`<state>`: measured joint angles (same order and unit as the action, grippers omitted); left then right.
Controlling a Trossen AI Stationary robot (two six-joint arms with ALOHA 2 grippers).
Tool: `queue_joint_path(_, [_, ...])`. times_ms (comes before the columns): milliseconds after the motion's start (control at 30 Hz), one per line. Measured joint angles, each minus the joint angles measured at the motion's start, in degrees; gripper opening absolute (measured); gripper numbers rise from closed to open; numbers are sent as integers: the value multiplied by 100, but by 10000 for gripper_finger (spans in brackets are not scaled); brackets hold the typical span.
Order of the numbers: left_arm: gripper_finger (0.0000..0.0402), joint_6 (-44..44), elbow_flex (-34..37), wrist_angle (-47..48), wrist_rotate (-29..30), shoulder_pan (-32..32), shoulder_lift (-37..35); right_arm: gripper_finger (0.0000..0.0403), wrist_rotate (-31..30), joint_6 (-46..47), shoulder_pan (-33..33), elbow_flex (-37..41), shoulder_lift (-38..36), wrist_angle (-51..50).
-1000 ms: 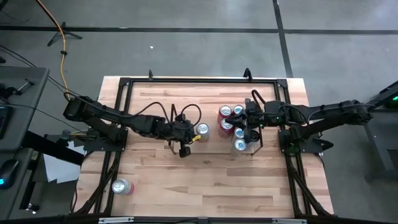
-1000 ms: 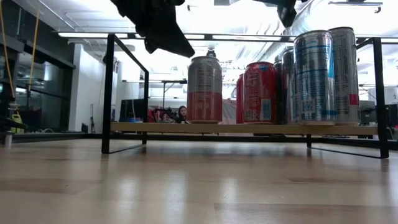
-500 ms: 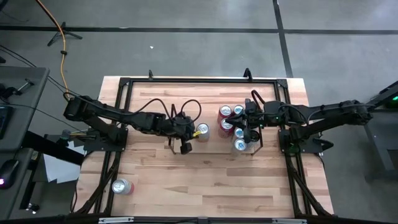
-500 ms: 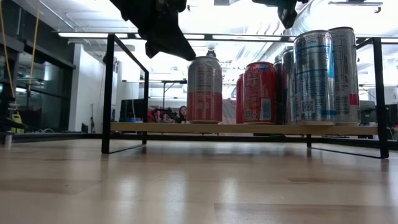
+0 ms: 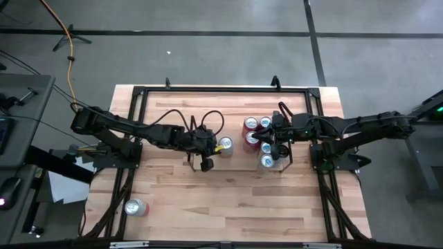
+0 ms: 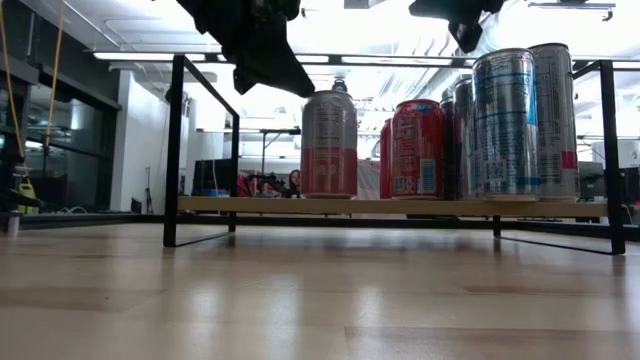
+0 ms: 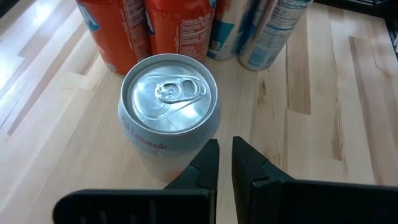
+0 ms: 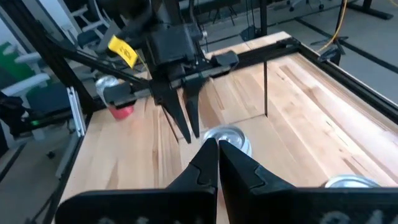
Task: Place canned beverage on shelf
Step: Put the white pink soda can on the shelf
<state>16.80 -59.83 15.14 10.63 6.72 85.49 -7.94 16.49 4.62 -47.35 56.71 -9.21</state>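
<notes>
A grey floor [image 5: 208,55] crossed by dark lines is seen around the light wooden counter [image 5: 228,200]. An orange cable [image 5: 68,41] is laid across it. Long ceiling lights [image 6: 130,56] and what may be distant desks [image 6: 230,180] are visible.

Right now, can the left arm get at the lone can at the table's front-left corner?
Probably yes. The standing can sits on bare wood right beside the black frame bar. The left gripper, shut and empty, is mid-table beside the lemonade can, so it must swing back first.
</notes>
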Motion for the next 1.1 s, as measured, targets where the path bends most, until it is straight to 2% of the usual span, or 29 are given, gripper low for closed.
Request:
queue_joint_path(467, [0, -448, 0, 0, -13, -90, 0, 0, -1, 13, 0, 2, 0, 47])
queue_joint_path(733, [0, -294, 367, -182, -596, -357, 4, 0, -1, 1, 0, 2, 0, 47])
queue_joint_path(967, [0, -191, 581, -638, -627, -374, 4, 0, -3, 0, 0, 2, 0, 47])
queue_joint_path(1100, [0, -173, 574, -1003, -891, -372, 134, 0, -3, 0, -4, 2, 0, 49])
